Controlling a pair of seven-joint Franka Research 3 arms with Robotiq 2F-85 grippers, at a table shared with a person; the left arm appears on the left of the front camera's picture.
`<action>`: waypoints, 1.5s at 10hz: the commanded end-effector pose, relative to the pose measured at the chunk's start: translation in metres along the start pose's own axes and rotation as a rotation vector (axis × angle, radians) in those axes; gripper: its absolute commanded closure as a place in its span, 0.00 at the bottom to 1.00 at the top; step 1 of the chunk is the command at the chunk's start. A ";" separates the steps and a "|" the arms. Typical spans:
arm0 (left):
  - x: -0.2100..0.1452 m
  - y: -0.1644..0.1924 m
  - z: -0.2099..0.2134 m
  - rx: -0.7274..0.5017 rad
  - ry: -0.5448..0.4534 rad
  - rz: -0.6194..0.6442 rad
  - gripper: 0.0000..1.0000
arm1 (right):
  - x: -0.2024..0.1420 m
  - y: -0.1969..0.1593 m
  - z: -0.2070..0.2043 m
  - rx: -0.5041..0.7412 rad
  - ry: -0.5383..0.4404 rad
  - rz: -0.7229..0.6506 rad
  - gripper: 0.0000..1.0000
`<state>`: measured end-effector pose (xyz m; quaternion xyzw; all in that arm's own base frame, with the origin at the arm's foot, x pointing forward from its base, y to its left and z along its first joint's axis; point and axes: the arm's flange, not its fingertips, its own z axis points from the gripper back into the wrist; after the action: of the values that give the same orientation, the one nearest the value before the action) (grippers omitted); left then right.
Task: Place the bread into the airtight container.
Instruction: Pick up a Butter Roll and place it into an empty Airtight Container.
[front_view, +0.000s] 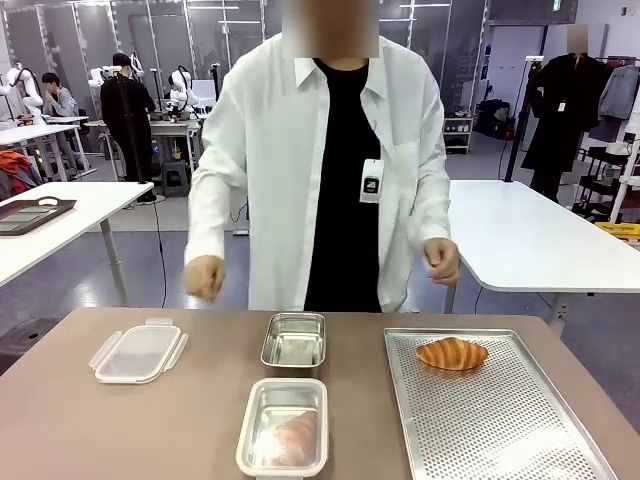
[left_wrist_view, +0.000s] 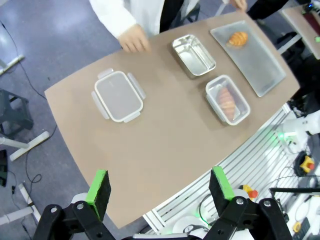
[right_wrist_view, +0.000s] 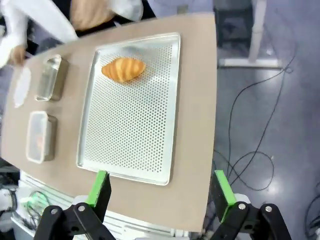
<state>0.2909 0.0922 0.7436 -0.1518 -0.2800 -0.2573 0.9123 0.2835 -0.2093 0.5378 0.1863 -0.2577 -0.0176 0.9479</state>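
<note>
On the brown table (front_view: 100, 430), at 3 o'clock from its middle, a perforated silver metal tray (front_view: 500, 425) carries a golden crescent bread roll (front_view: 452, 353) near its 12 o'clock end. An open rectangular steel container (front_view: 294, 340) sits at the centre. Just toward 6 o'clock from it, a clear-lidded steel container (front_view: 283, 428) has another bread inside. A loose clear plastic clip lid (front_view: 138, 352) lies at 9 o'clock. The left claw (left_wrist_view: 160, 182) and right claw (right_wrist_view: 161, 186) hang above the table, each spread wide with nothing between its fingers.
</note>
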 end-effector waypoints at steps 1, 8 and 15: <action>0.000 0.000 0.002 0.004 0.007 -0.020 0.00 | 0.022 0.030 0.008 -0.064 -0.021 0.265 0.00; 0.000 0.000 0.002 0.004 0.007 -0.020 0.00 | 0.087 0.183 -0.123 -0.221 0.244 1.066 0.00; 0.000 0.000 0.002 0.004 0.007 -0.020 0.00 | 0.084 0.197 -0.246 -0.045 0.497 1.390 0.00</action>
<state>0.2911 0.0919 0.7436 -0.1516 -0.2798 -0.2576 0.9124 0.4650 0.0490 0.4478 -0.0501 -0.0846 0.6341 0.7670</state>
